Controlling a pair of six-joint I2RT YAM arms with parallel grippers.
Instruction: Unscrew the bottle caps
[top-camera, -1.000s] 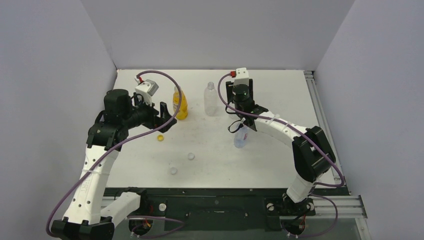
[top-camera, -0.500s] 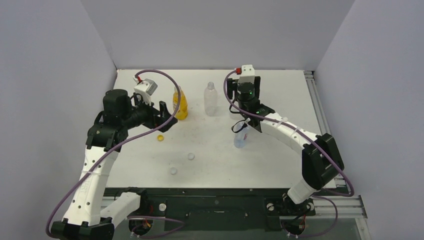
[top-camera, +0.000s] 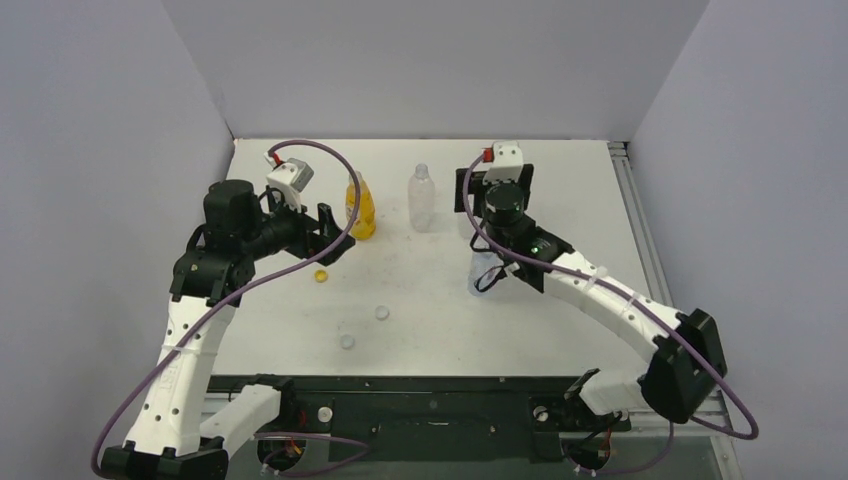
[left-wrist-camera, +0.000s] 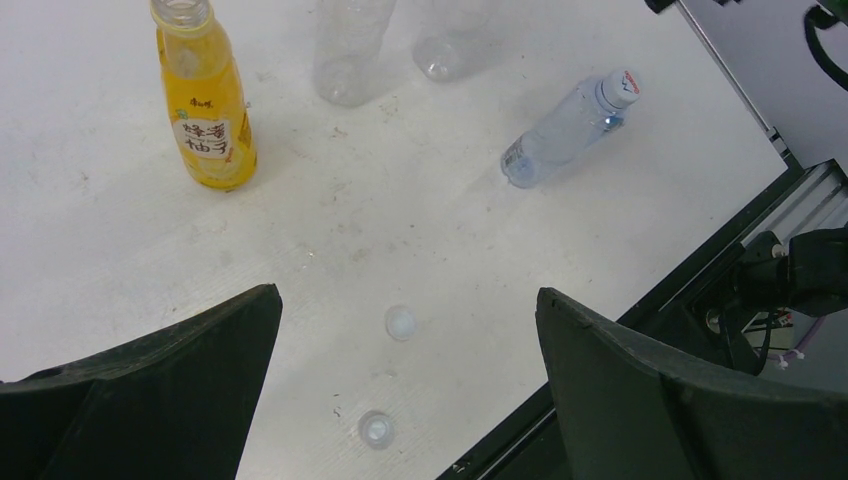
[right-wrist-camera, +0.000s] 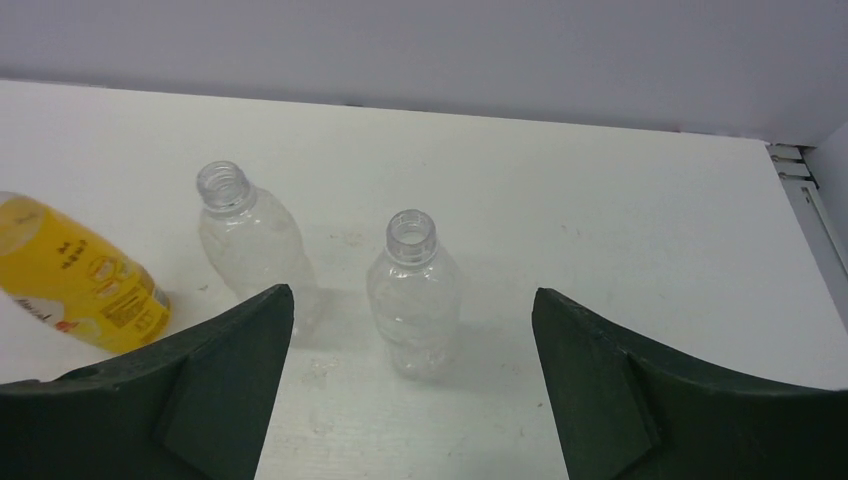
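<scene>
Left pincer (left-wrist-camera: 407, 293) spread wide, nothing between the fingers, hovering over the tabletop (left-wrist-camera: 420, 220). In the top view the yellow-orange bottle (top-camera: 360, 207) stands upright just at its 2 o'clock, neck bare, clear of the fingers; yellow cap (top-camera: 320, 276) lies loose at the pincer's 6 o'clock; first white cap (left-wrist-camera: 400, 322) lies loose further out at about 4 o'clock; second white cap (left-wrist-camera: 376, 428) is beyond it at about 5 o'clock, nearer the front edge, the two apart.

Right pincer (right-wrist-camera: 410, 293) also spread open and empty, aimed at the back wall. The middle clear bottle (right-wrist-camera: 413, 290) stands upright framed between its fingers, not touched, neck uncapped; left clear bottle (right-wrist-camera: 245, 240) stands at that bottle's 10 o'clock in the wrist view, also uncapped, near it but apart; the yellow-orange bottle sits at far 9 o'clock there.

Short clear bottle (left-wrist-camera: 560, 130) with a bluish label has the screwed-on cap (left-wrist-camera: 622, 86), the only cap on a bottle; in the top view it sits at 6 o'clock of the right wrist, partly under the right arm (top-camera: 600, 295); it looks leaning in the left wrist view, upright or tilted cannot tell.
</scene>
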